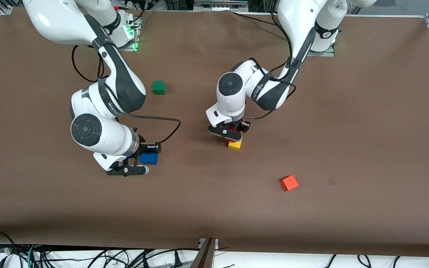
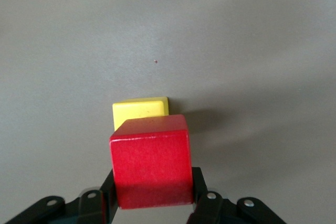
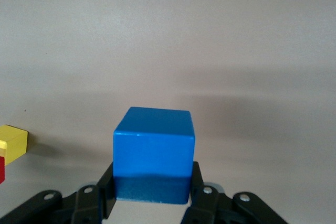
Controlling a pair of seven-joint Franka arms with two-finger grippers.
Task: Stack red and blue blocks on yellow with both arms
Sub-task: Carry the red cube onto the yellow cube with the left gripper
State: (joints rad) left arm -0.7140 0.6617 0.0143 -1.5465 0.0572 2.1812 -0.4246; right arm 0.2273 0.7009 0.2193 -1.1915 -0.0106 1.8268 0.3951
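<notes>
Two black grippers each clench a cube: the left gripper (image 1: 235, 131) holds the deep red cube (image 2: 150, 162) over the bright yellow cube (image 1: 235, 144), while the right gripper (image 1: 142, 159), at nine o'clock from it, grips the saturated blue cube (image 1: 149, 158).

Left hand (image 1: 235, 131) — right hand (image 1: 145, 159) — both clamped

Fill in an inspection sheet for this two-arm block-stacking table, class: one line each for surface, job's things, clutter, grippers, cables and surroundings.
Surface: brown table, flat.
Job's things: yellow cube on the table; red cube held over it; blue cube held toward the right arm's end.
Clutter: green cube near the bases; orange cube nearer the front camera.
Grippers: left gripper jaws shut on red cube; right gripper jaws shut on blue cube.
Cables: black cables looped along both arms.
Surroundings: loose wiring below the table's front edge.
</notes>
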